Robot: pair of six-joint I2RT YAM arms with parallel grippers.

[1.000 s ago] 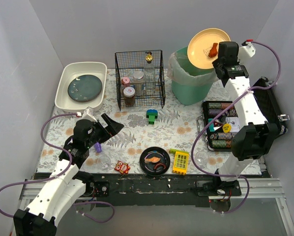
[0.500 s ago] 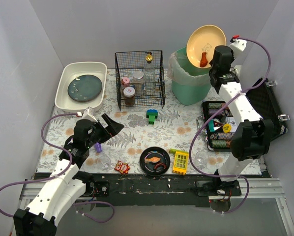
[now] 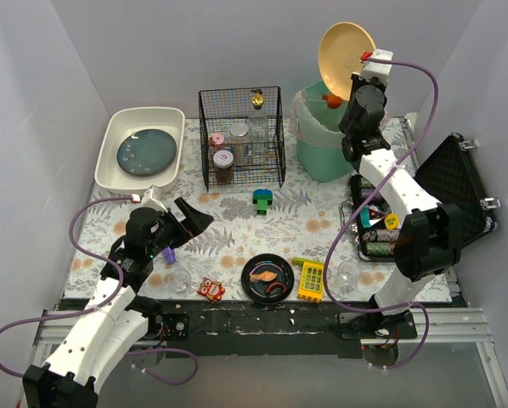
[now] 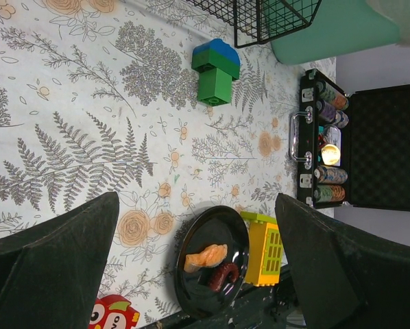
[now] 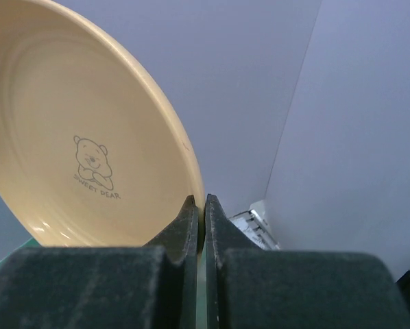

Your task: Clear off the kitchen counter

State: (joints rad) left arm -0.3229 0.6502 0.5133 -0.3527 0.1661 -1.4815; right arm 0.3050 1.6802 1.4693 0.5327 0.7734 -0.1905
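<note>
Top external view: right gripper [image 3: 357,75] is raised above the green bin [image 3: 320,157], jaws pressed together on the rim of a yellow plate [image 3: 343,49], which is tilted steeply. An orange bit [image 3: 331,100] shows at the bin mouth; can't tell if it's touching the liner. R arm covers part of the open black case [image 3: 381,242], so only some chip rows show.

Right wrist view: the fingertips [image 5: 191,212] pinch the plate [image 5: 68,137] edge. The plate's top & left are cut off; there's a bear print on its face.

Left gripper [image 3: 184,223] hovers low over the kitchen counter [image 3: 237,225], jaws spread wide w/ nothing btwn them. A small purple thing [image 3: 169,253] by it is too small to ID.

The counter fills the mid-frame, front edge by the arm bases. On it:
- white tub [image 3: 110,170]
- wire basket [image 3: 267,136], jars blurred behind its mesh
- green block [image 3: 262,199]
- black dish [image 3: 268,277] w/ food
- yellow crate [image 3: 312,279]
- red toy [image 3: 210,289]

Left wrist view: the gripper [image 4: 196,199] fingers frame the dish [image 4: 212,240], the block [image 4: 215,72] and the crate [image 4: 265,248]. The red toy [image 4: 116,314] is cut off at the bottom edge.
</note>
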